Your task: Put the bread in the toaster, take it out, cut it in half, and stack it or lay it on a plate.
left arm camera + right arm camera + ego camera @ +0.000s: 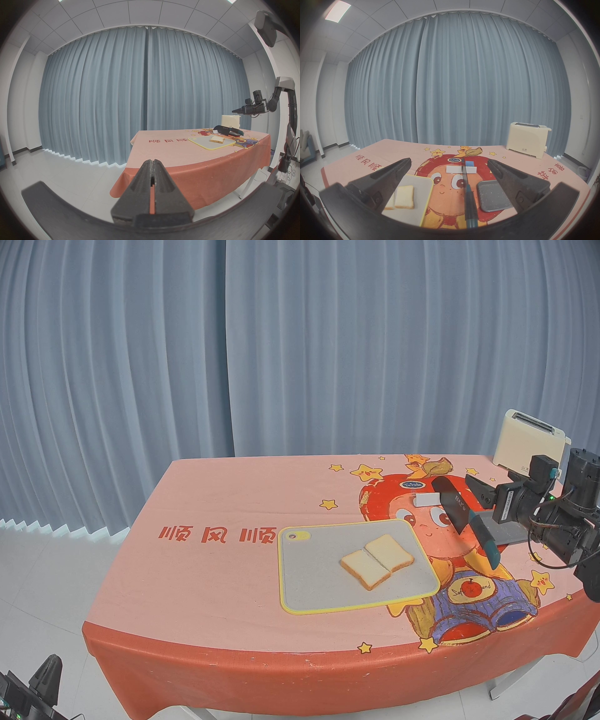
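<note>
On the grey, yellow-rimmed plastic cutting board [312,580] lie two pale bread halves [377,560] (edges touching). Right gripper [448,162] hangs between board and cream box-shaped toaster [525,440], spread wide, empty; left gripper [152,162], off the table [219,577], is closed on nothing.

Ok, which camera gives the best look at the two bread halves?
The head view: both bread halves lie unobstructed, side by side on the cutting board. In the right wrist view one of the right gripper fingers covers part of them; the left wrist view shows them far off, edge-on.
</note>
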Tool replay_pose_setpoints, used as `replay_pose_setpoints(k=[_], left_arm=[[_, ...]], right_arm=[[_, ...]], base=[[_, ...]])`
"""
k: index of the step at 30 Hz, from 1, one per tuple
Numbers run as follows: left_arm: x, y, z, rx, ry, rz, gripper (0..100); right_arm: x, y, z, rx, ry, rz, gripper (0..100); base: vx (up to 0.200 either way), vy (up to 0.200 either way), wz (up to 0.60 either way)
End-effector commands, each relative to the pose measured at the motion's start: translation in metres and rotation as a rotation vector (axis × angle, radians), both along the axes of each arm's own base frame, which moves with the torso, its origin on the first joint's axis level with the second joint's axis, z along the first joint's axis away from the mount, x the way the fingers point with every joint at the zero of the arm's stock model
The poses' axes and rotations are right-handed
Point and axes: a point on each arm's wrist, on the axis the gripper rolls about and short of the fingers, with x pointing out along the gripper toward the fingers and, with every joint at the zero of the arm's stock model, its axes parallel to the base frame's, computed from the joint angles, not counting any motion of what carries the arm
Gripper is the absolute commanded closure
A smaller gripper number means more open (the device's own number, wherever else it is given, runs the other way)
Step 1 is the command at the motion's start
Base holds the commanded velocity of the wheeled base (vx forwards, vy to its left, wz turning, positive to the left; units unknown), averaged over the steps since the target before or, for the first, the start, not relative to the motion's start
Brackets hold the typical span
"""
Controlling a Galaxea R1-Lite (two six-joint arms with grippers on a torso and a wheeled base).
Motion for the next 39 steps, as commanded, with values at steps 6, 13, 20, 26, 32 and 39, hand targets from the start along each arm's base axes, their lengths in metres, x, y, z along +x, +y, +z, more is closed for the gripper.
replay_pose_setpoints(k=[6, 13, 20, 26, 32, 39], left_arm=[[0.001, 0.0, -0.005, 0.002, 0.02, 0.0, 100], [0.001, 0.0, -0.005, 0.001, 0.018, 0.0, 100], [0.001, 0.0, -0.005, 0.001, 0.018, 0.0, 100], [0.001, 0.0, -0.005, 0.001, 0.018, 0.0, 100], [0.001, 0.0, -0.005, 0.001, 0.018, 0.0, 100], [0.001, 0.0, -0.005, 0.001, 0.018, 0.001, 100]], right_arm=[[-0.011, 0.008, 0.003, -0.001, -0.015, 0.037, 0], [-0.016, 0.018, -0.001, -0.005, 0.004, 0.08, 0], [-0.023, 0.028, -0.008, -0.015, 0.028, 0.126, 0], [-0.027, 0.035, -0.012, -0.018, 0.048, 0.159, 0], [-0.033, 0.045, -0.02, -0.027, 0.081, 0.207, 0], [-0.024, 0.05, -0.037, -0.049, 0.143, 0.206, 0]], base=[[0.0, 0.0, 0.0], [0.0, 0.0, 0.0], [0.0, 0.0, 0.0], [0.0, 0.0, 0.0], [0.0, 0.0, 0.0], [0.0, 0.0, 0.0]])
